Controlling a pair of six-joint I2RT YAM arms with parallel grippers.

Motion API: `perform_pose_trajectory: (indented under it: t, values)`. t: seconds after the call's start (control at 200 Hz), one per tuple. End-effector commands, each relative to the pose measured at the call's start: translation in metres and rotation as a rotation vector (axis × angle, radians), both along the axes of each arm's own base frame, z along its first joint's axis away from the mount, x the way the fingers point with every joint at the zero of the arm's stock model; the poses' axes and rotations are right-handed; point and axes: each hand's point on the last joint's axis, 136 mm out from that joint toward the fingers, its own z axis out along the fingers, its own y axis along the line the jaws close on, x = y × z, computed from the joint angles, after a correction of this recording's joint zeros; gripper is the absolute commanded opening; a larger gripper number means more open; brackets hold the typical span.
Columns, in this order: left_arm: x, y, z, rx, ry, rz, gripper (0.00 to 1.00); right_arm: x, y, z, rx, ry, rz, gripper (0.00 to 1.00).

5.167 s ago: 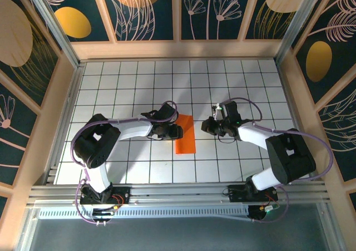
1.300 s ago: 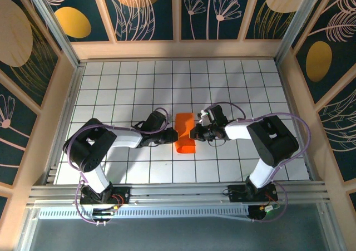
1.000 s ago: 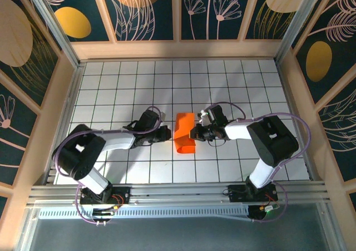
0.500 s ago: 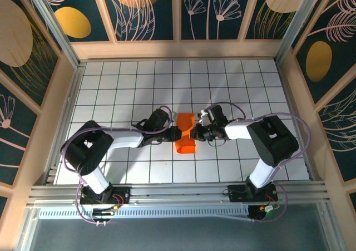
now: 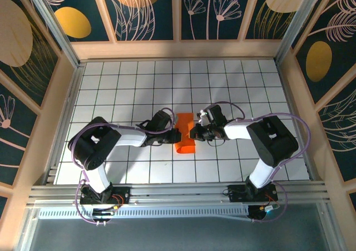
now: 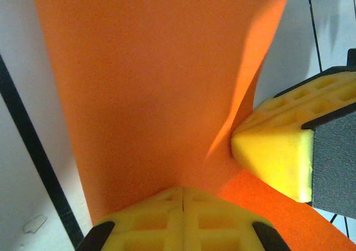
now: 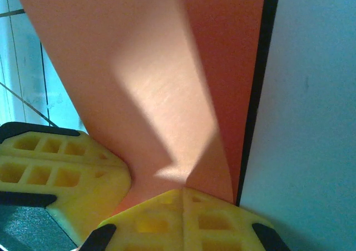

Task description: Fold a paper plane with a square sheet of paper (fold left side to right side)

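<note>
The square sheet of paper (image 5: 185,142) lies folded into a narrow bright orange strip on the white tiled floor, mid-table. My left gripper (image 5: 176,134) is shut, its tips against the strip's left edge. From the right, my right gripper (image 5: 193,133) is also shut and meets the strip at the same height. In the left wrist view the orange paper (image 6: 144,84) buckles upward between my left gripper (image 6: 182,191) and the right arm's yellow finger (image 6: 272,156). In the right wrist view the paper (image 7: 144,67) creases above my right gripper (image 7: 183,192), beside the left arm's finger (image 7: 67,173). The paper plane is still being folded.
Wooden walls (image 5: 61,95) enclose the tiled floor (image 5: 233,78) on the left, back and right. A metal rail (image 5: 178,192) with both arm bases runs along the near edge. Both arms lie low, reaching inward toward each other.
My left gripper has closed at the strip's left edge. The right gripper has moved left and down to the strip. The strip looks slightly more pinched between them.
</note>
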Motion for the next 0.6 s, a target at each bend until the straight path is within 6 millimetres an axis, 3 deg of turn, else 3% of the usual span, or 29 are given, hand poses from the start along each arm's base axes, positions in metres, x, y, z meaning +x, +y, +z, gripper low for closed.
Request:
perform_pose_trajectory:
  t: [0.0, 0.175, 0.596]
  values:
    - [-0.004, 0.0, -0.008, 0.032, 0.0, -0.018, 0.03, -0.032, -0.035, -0.051, -0.222, 0.128, -0.019, 0.0]
    - [-0.006, 0.002, -0.011, 0.048, 0.006, -0.021, 0.03, -0.024, -0.027, -0.037, -0.176, 0.097, -0.015, 0.0]
    - [-0.007, 0.004, -0.014, 0.061, 0.01, -0.014, 0.03, 0.013, -0.002, 0.04, -0.048, -0.087, -0.021, 0.0]
